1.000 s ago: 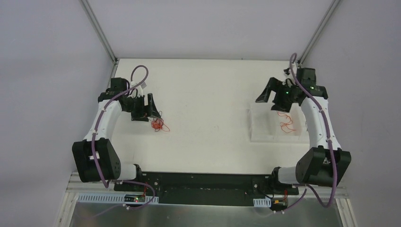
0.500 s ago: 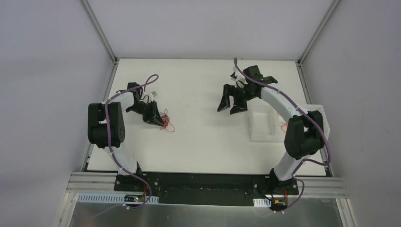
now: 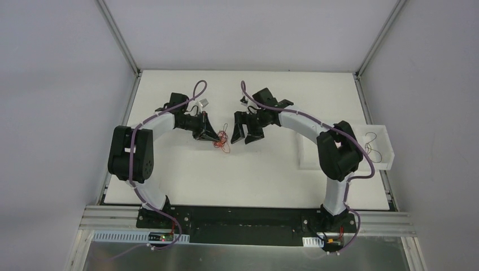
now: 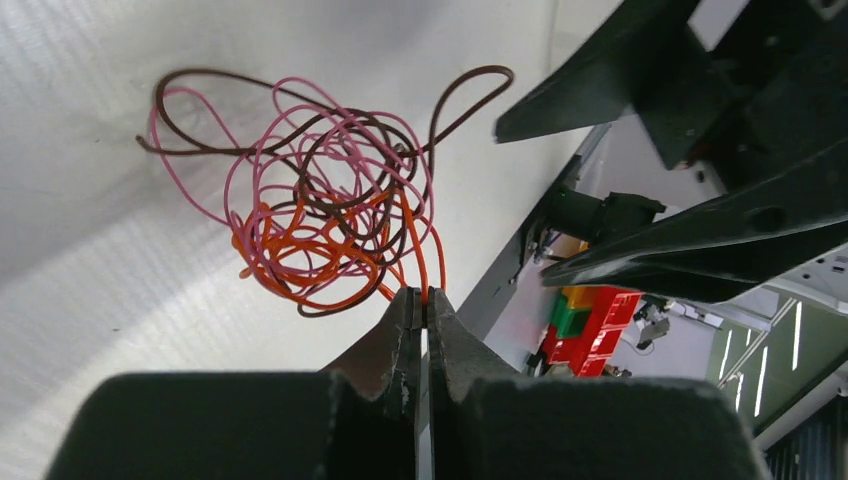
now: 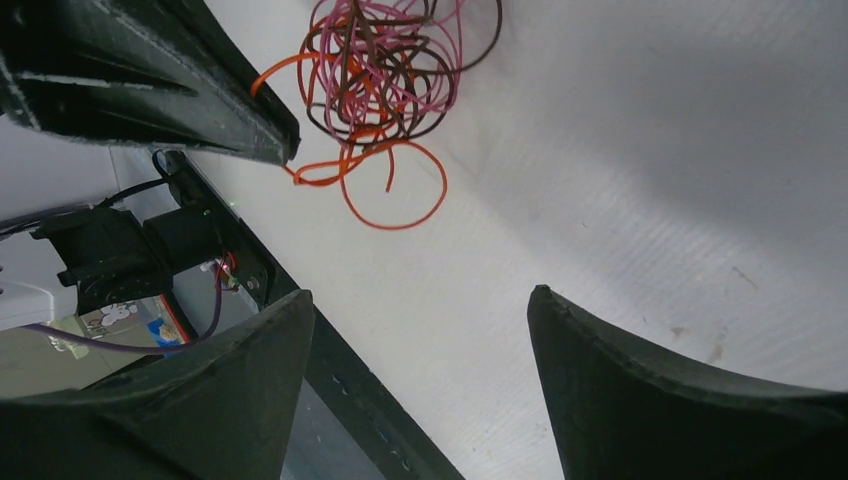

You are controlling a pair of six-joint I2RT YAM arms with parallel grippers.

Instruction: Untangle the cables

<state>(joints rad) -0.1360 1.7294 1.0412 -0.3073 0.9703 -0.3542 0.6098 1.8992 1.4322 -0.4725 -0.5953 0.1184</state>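
The cables (image 4: 330,210) are a small wad of thin orange, pink and dark brown wires hanging just above the white table. My left gripper (image 4: 424,296) is shut on an orange strand at the wad's lower edge. From above, the cables (image 3: 221,140) dangle between the left gripper (image 3: 216,135) and the right gripper (image 3: 242,137). My right gripper (image 5: 420,295) is open with nothing between its fingers. The cables (image 5: 385,70) lie ahead of it, beside the left gripper's black finger (image 5: 150,80).
A white tray (image 3: 385,161) sits at the table's right edge with a loose dark wire (image 3: 370,143) inside. Both arms reach toward the middle of the table, their grippers close together. The right gripper's black fingers (image 4: 700,240) fill the right of the left wrist view.
Both arms swung in toward the table's middle. The left gripper shut on the wad and carried it rightward. The right gripper left the tray area and came up beside the wad.
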